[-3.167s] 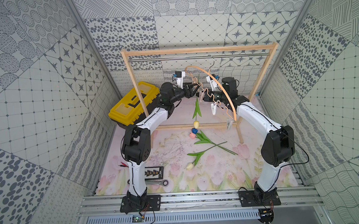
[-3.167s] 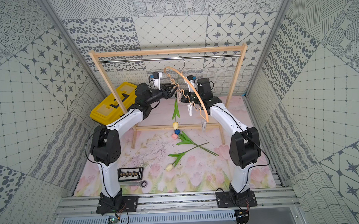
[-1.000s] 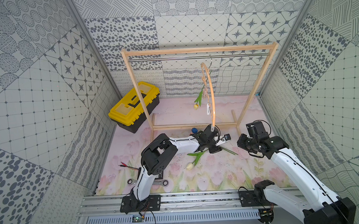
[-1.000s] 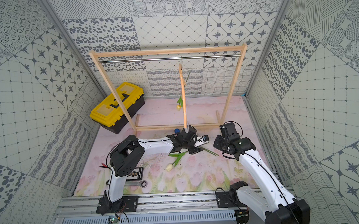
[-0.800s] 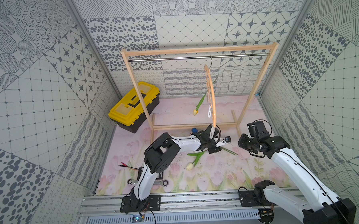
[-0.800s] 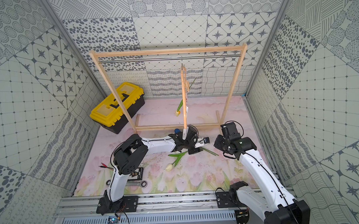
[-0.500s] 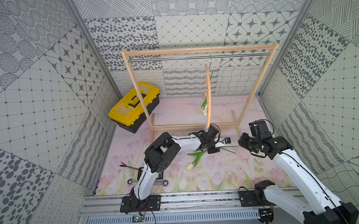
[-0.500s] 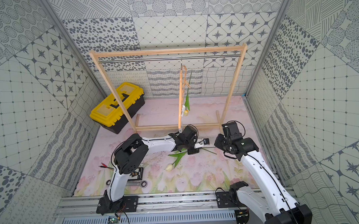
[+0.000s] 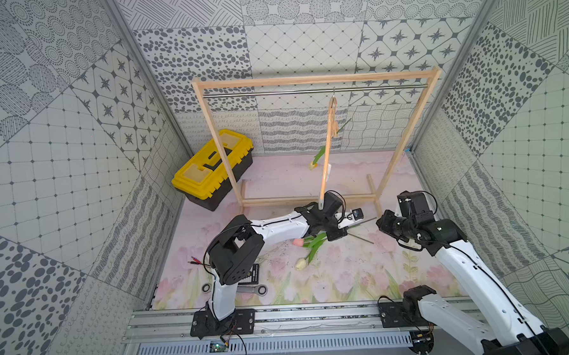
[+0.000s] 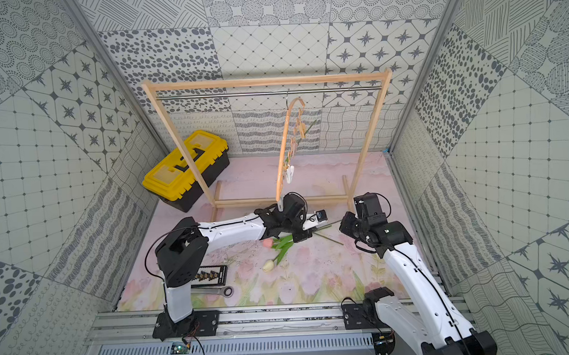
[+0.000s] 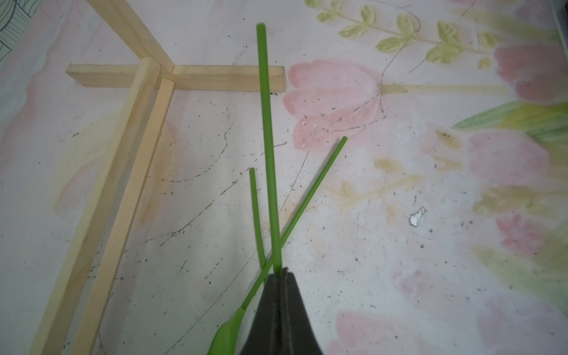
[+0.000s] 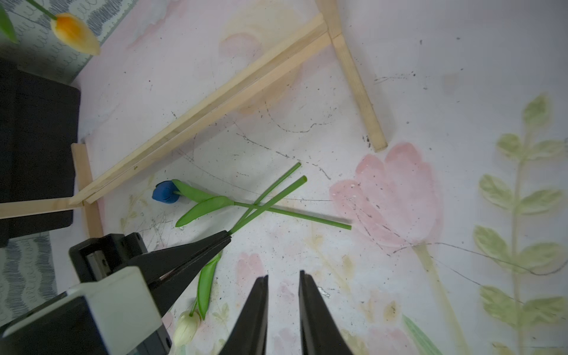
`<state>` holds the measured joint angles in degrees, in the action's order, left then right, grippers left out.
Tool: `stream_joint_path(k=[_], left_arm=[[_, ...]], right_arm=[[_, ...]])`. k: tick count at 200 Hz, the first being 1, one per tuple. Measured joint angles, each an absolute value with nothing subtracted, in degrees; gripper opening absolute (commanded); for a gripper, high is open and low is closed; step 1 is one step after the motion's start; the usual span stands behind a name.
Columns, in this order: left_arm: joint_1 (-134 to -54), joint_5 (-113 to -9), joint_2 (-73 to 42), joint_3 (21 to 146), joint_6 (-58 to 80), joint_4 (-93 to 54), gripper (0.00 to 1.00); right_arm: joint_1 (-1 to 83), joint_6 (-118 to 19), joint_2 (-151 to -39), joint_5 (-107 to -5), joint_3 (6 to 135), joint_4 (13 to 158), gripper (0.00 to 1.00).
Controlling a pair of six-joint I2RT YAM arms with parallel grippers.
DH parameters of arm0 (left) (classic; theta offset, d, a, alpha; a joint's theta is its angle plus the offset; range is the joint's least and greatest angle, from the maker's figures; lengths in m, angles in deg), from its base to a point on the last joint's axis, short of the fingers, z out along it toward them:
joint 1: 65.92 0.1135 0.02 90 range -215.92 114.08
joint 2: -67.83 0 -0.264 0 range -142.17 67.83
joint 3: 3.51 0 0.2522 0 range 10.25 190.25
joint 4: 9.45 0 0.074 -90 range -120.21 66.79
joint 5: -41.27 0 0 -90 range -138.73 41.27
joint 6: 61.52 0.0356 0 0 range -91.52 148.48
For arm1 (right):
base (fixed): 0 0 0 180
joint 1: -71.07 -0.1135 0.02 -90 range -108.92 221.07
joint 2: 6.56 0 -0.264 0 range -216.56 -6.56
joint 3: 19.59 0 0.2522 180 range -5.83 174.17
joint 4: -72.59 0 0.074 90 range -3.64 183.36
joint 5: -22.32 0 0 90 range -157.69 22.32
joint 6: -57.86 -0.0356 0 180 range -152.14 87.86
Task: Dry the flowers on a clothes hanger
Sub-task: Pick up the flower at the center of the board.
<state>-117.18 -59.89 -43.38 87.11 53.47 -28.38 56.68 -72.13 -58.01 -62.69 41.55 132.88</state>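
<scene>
toolbox: yellow and black plastic toolbox (image 9: 213,168), lid down, at the far left edge of the tulip-printed mat (image 9: 346,274)
spanner: steel combination spanner (image 9: 253,289) lying flat on the mat by the left arm's base
frame: big rectangular wooden frame (image 9: 315,79) standing across the back; a steel rod (image 9: 273,93) runs under its top bar
flowers on the mat: cream-white tulip (image 9: 300,264) lies mid-mat, green leaves overlapping; blue tulip (image 12: 166,192) lies just beside the frame's foot bar; the stems cross
hung flower: yellow tulip (image 9: 313,165) hangs head down from the light wooden arched clothes hanger (image 9: 325,163), well clear of the mat
hanger: hooked on the rod by its metal hook; nearly edge-on in the top left view; small clothespins (image 10: 299,128) along it
left gripper (image 11: 281,272): jaws pinched tight on one long green stem (image 11: 267,138), right where the stems cross; it belongs to the pink tulip
right gripper (image 12: 282,275): jaws a narrow gap apart, nothing between them; hovering over the mat near the stem ends, apart from the left gripper
</scene>
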Motion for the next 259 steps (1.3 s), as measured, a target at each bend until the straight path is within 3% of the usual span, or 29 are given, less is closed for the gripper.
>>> stream_joint_path(k=[82,167,259], left_arm=[[-116.66,-54.52,-44.81,92.09,25.61,-28.14,0.0],[-115.28,-56.35,-42.16,86.15,-9.91,-20.77,0.0],[-115.48,-58.84,-37.05,78.93,-26.15,-12.22,0.0]], right_arm=[[56.24,-72.63,-50.01,-46.19,29.11,117.88,0.26],[51.59,-75.15,-52.8,-41.55,21.59,104.31,0.47],[50.08,-75.39,-61.83,-41.03,22.71,96.75,0.31]])
